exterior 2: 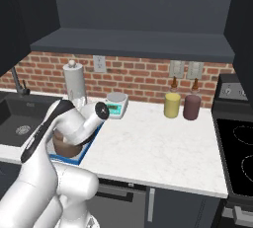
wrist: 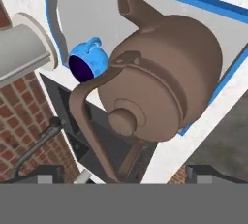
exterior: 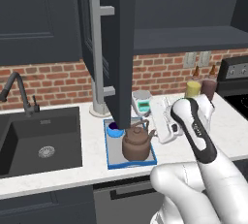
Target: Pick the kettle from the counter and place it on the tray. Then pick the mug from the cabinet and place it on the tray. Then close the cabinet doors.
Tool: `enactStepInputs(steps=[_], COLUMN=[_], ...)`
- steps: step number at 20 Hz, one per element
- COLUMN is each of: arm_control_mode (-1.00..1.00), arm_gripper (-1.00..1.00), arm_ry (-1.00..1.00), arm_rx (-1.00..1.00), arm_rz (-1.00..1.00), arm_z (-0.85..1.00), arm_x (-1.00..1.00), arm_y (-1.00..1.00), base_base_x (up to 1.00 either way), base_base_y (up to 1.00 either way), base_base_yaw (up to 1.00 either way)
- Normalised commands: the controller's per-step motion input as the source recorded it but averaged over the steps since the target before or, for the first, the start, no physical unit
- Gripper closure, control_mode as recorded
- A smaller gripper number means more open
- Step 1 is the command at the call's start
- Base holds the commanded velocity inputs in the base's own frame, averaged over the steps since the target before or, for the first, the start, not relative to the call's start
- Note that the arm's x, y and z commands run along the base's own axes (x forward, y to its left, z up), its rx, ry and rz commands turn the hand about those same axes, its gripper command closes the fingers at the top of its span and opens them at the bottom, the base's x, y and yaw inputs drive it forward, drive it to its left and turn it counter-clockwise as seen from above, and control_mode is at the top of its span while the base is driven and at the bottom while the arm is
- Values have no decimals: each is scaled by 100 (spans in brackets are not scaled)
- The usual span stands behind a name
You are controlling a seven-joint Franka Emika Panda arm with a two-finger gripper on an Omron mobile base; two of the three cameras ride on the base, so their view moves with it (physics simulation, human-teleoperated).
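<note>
Fingers (wrist: 198,172) are standing spread wide, gripping nothing; kettle (wrist: 164,72) and mug (wrist: 89,60) are sitting on the tray (wrist: 203,2) ahead, cabinet door (exterior: 114,48) hanging open above.

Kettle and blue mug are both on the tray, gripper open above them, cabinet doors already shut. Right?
Not quite. The kettle and blue mug do sit on the tray, and the gripper is open above them. But a cabinet door stands open, swung out over the counter, as the left base view shows.
</note>
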Motion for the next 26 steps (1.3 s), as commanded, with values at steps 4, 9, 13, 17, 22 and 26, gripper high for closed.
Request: enactStepInputs(steps=[4,9,13,17,22,26], arm_control_mode=[-100,-100,-100,-100,-100,-100], arm_gripper=[-100,-100,-100,-100,-100,-100], arm_ry=[-1,-9,-14,-13,-6,1], arm_rx=[8,8,2,0,2,1], arm_rz=[-1,-2,-4,-3,0,-3], arm_z=[42,50,39,45,43,2], arm_x=[-60,-50,-19,1,1,0], arm_y=[-19,-23,-31,-45,-50,-12], base_base_x=[0,0,0,0,0,0], base_base_y=[0,0,0,0,0,0], base_base_yaw=[0,0,0,0,0,0])
